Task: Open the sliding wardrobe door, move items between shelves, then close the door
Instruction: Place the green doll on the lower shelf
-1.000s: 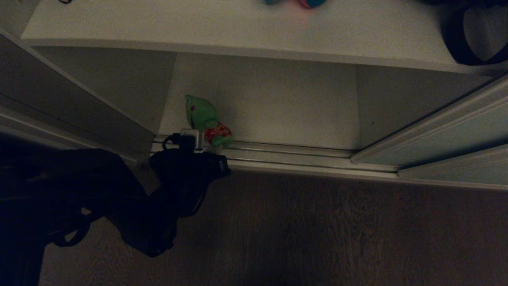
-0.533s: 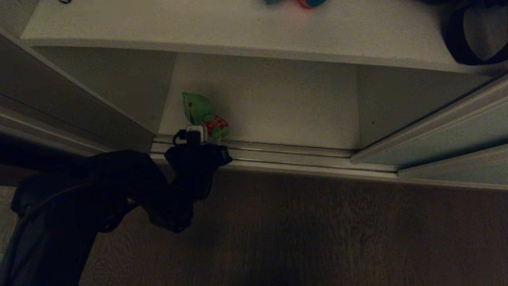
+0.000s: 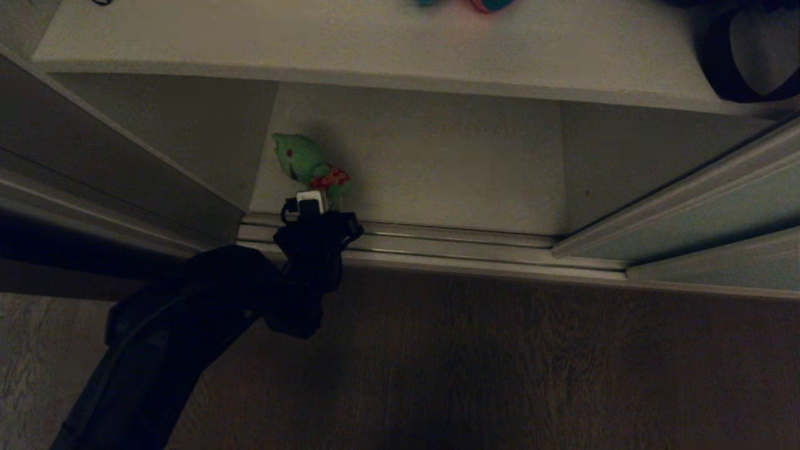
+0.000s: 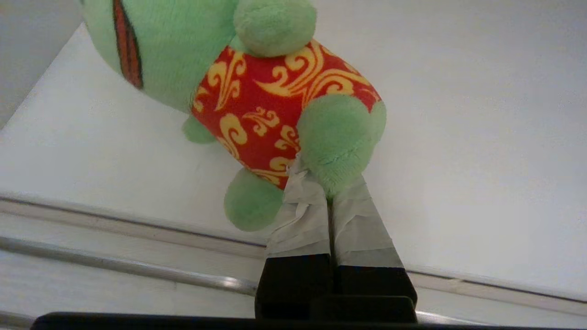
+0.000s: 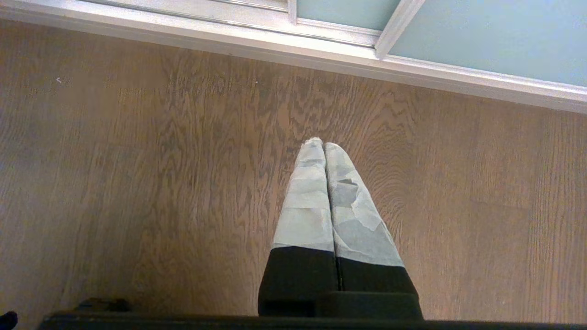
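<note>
The green plush toy (image 4: 257, 87) is held by one foot in the closed left gripper (image 4: 328, 195) near the bottom shelf's (image 3: 437, 175) front-left corner.

- The left gripper (image 3: 310, 201) reaches in over the ribbed floor track (image 3: 437, 240), clamped on a leg of the green plush toy (image 3: 304, 164), close to the left side wall (image 3: 181, 134).
- To the toy's right the bottom shelf (image 3: 450, 169) lies bare and wide.
- The upper shelf (image 3: 350, 37) roofs the bay; its front edge limits headroom.
- The sliding wardrobe door (image 3: 706, 209) closes off the right side.
- The right gripper (image 5: 323, 146), fingers together, hangs above open wooden floor (image 5: 137, 183).
</note>
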